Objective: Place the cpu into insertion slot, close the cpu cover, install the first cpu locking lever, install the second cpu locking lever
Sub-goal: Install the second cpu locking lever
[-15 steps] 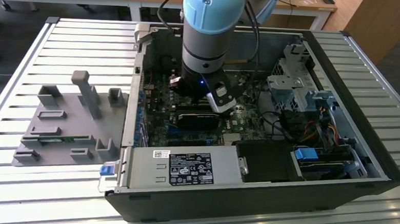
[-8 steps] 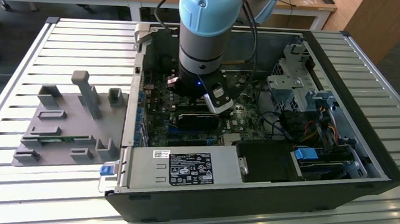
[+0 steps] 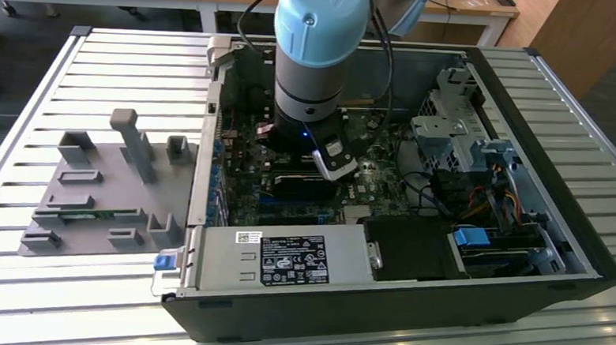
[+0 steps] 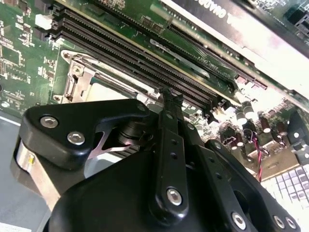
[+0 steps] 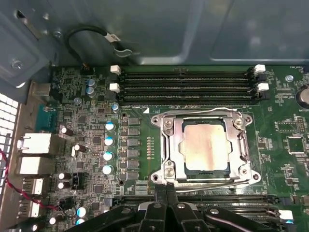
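Inside the socket on the green motherboard (image 5: 203, 82), you see the matte silvery cpu (image 5: 205, 147) framed by the flat metal cpu cover (image 5: 176, 145); the black gripper (image 5: 166, 189) fingers are closed together.

In the exterior view, the pale blue and grey robot arm (image 3: 312, 54) is cut off by the upper edge and hides the part of the green motherboard (image 3: 285, 207) beneath it, socket area included. In the second wrist view, the black linked gripper (image 4: 170, 96) covers most of the silvery-grey square cpu (image 4: 104, 89) and its grey metal cpu cover (image 4: 77, 72). In the first wrist view, the lower edge cuts the gripper's black fingers (image 5: 161, 193), and the white-clipped black memory slots (image 5: 186, 82) above the socket are wholly in view.
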`<state>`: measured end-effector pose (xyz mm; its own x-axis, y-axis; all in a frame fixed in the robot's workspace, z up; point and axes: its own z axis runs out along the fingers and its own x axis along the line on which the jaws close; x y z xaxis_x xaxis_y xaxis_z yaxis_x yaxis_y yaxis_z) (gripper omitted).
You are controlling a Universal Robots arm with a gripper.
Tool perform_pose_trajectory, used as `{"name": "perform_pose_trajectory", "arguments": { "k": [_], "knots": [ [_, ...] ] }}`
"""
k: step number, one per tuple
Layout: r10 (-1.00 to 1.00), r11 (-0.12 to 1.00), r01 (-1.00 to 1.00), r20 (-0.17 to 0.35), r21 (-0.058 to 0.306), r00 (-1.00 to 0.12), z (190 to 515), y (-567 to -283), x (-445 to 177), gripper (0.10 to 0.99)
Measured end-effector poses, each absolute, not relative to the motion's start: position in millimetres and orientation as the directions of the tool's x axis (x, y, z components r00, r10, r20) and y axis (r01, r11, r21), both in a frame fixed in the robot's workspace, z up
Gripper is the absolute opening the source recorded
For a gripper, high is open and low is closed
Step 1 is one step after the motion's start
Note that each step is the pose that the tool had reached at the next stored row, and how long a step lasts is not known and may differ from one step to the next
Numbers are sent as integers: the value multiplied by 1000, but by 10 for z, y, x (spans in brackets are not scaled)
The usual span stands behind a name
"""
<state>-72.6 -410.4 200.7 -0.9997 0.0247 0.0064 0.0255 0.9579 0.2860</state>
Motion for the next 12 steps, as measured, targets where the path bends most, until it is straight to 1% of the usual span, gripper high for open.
{"name": "perform_pose_trajectory", "arguments": {
  "k": [7, 12],
  "knots": [
    [24, 956, 25, 7, 292, -1000, 1964, -4104, -728, 106],
    [24, 952, 25, 7, 304, -1000, 1946, -4104, -734, 106]
  ]
}}
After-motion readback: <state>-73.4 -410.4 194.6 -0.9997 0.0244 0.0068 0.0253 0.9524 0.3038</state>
